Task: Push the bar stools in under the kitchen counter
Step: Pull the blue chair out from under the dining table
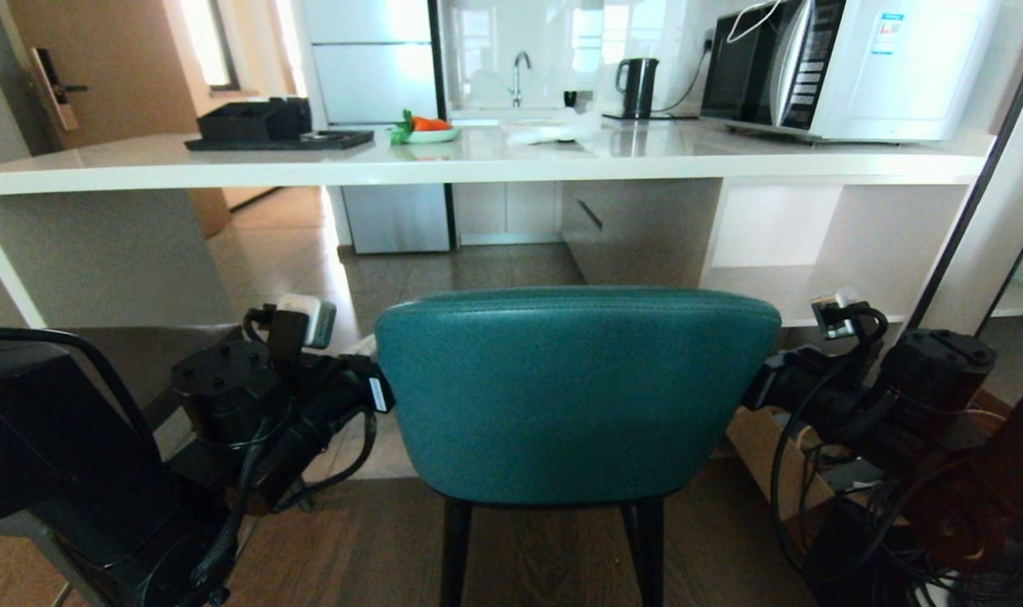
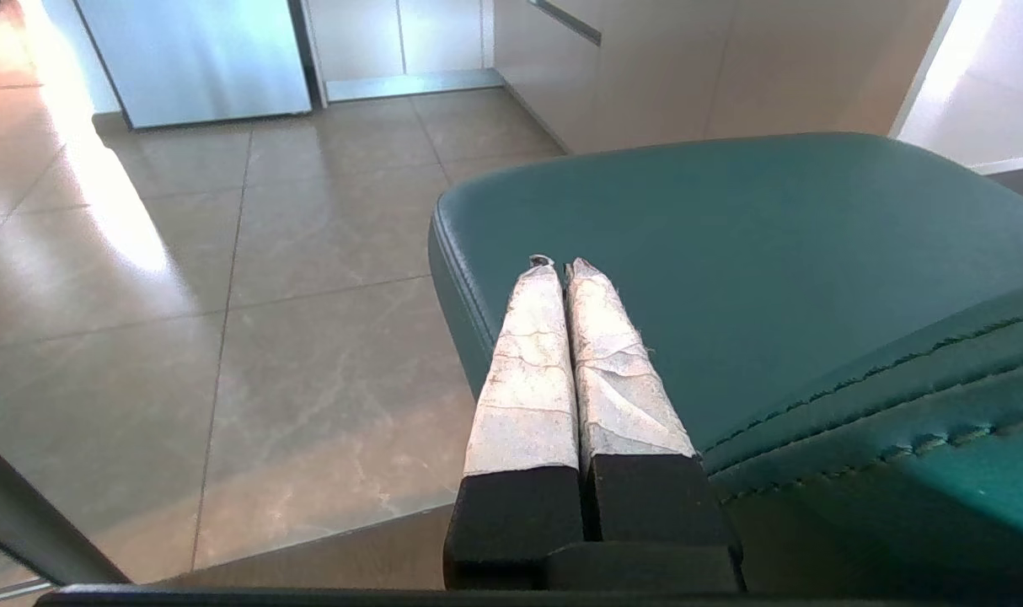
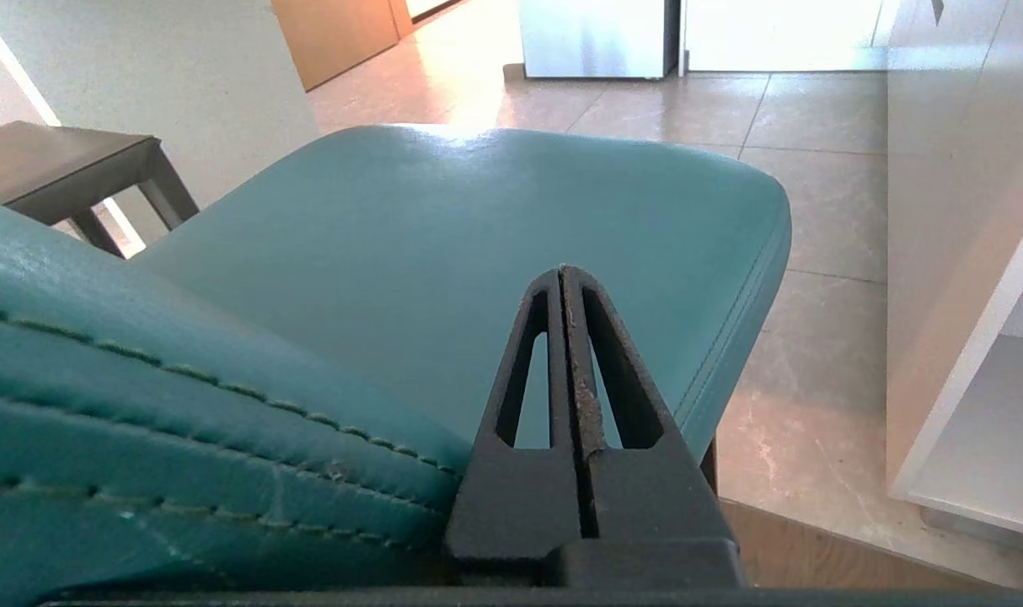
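Observation:
The teal bar stool (image 1: 575, 396) stands right in front of me, its rounded back toward me, in front of the white kitchen counter (image 1: 478, 164). My left arm (image 1: 292, 396) reaches round the back's left side. The left gripper (image 2: 554, 263), with white-taped fingers, is shut and empty over the left edge of the teal seat (image 2: 773, 253). My right arm (image 1: 857, 379) reaches round the right side. The right gripper (image 3: 562, 271) is shut and empty over the seat's right part (image 3: 444, 244). The dark grey stool (image 3: 56, 160) stands beyond the teal one on my left.
On the counter stand a microwave (image 1: 840, 67), a kettle (image 1: 638, 84), a black tray (image 1: 275, 135) and a plate with a carrot (image 1: 427, 128). A white shelf unit (image 1: 815, 287) fills the space under the counter's right end. Loose cables (image 1: 899, 523) hang beside my right arm.

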